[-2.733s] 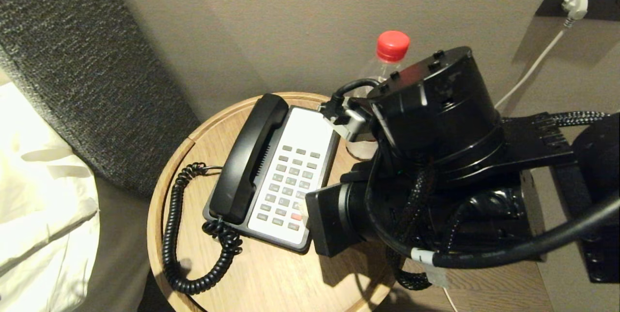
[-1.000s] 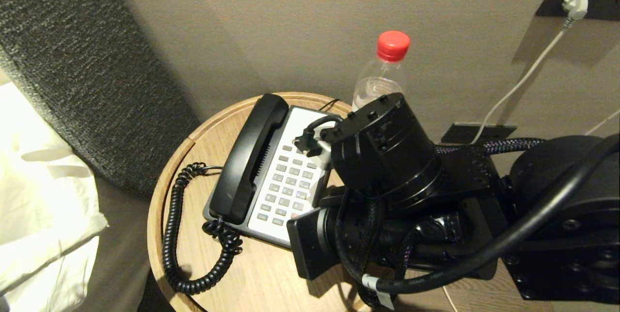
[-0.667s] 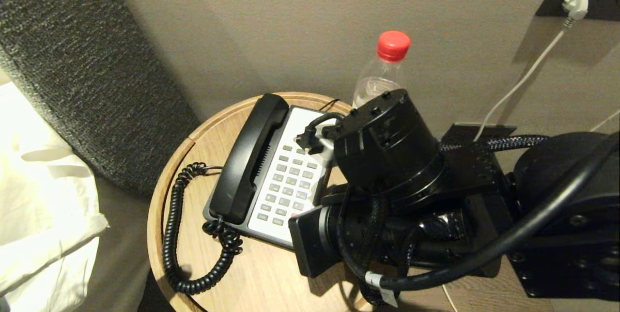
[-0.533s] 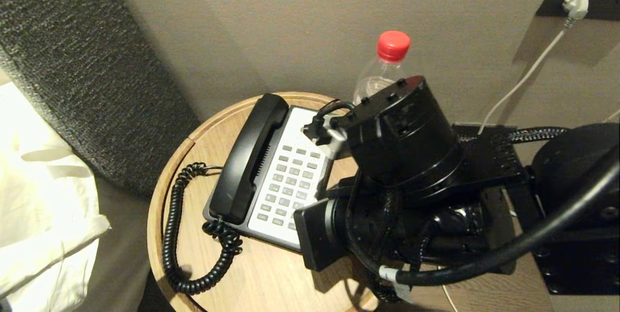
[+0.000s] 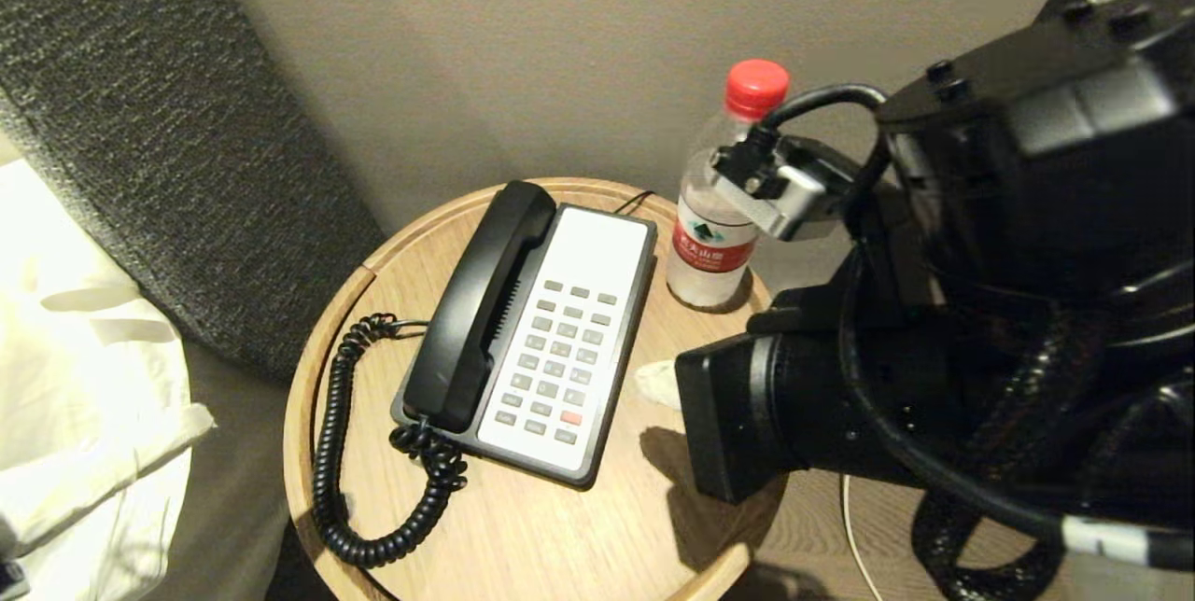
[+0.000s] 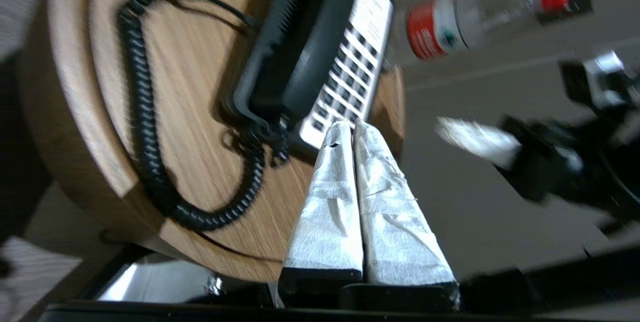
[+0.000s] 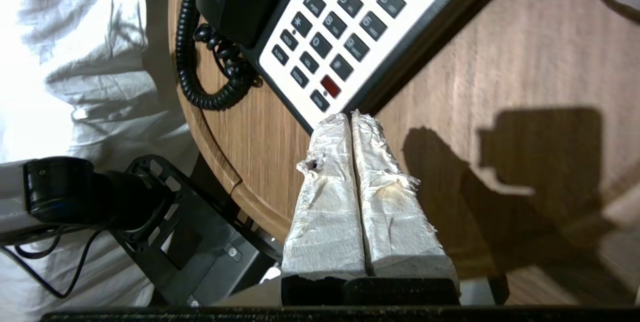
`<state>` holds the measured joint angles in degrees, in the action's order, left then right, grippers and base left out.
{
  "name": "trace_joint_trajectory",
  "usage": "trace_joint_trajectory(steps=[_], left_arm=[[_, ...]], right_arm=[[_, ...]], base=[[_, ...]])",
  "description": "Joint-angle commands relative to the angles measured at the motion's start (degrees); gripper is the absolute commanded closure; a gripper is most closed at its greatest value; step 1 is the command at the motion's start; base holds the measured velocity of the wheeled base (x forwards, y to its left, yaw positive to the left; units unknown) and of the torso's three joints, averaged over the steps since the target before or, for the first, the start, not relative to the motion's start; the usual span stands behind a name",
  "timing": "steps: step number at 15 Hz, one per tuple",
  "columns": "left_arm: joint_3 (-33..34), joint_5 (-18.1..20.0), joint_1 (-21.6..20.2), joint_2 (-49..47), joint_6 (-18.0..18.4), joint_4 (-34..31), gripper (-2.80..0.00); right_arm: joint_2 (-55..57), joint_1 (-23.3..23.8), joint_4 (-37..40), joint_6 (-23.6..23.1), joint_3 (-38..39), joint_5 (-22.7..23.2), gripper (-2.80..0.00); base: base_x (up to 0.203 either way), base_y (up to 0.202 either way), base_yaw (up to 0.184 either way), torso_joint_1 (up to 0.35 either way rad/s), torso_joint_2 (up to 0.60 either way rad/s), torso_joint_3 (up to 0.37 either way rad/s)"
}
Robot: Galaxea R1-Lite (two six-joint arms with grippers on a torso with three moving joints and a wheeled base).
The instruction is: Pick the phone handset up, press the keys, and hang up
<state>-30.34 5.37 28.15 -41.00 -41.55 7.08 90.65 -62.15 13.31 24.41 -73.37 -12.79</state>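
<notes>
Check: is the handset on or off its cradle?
On: the phone handset lies seated along the phone base, with neither gripper touching it.

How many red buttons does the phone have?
1. The red button sits in the second-to-last row of the phone keypad, near the front edge of the phone. The other keys are grey. None look hidden.

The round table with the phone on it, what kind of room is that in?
Probably a hotel bedroom. The round wooden table stands by a wall next to white bedding and a dark padded headboard. On it sit a corded desk phone, its handset hung up, and a water bottle.
</notes>
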Motion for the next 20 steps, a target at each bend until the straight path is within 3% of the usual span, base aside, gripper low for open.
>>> trace_joint_trajectory(steps=[1, 5, 12, 17, 20], left_arm=[[-0.1, 0.14, -4.73, -0.41, -0.08, -0.19, 0.0], [-0.66, -2.45, -13.54, -0.14, -0.03, -0.31, 0.0], [3.45, -6.82, -23.36, 5.94, -0.14, -0.94, 0.0], [8.54, -6.65, -24.31, 11.83, 0.45, -1.95, 0.0], [6.98, -7.01, -26.7, 13.23, 0.43, -4.85, 0.0]], right_arm=[[-4.5, -1.02, -0.11, 0.28, 1.98, -0.71, 0.0], [-7.88, -1.48, 0.04, 0.87, 3.12, -2.69, 0.0], [-12.42, -1.45, 0.32, 1.78, 6.13, -4.26, 0.0], [-14.74, -1.57, 1.95, 2.35, 6.69, -6.0, 0.0], [-16.39, -1.49, 1.87, 2.49, 8.89, -6.81, 0.0]], base=[[0.0, 0.0, 0.0, 0.0, 0.0, 0.0], [0.0, 0.0, 0.0, 0.0, 0.0, 0.0], [0.0, 0.0, 0.0, 0.0, 0.0, 0.0], [0.0, 0.0, 0.0, 0.0, 0.0, 0.0], [0.0, 0.0, 0.0, 0.0, 0.0, 0.0]])
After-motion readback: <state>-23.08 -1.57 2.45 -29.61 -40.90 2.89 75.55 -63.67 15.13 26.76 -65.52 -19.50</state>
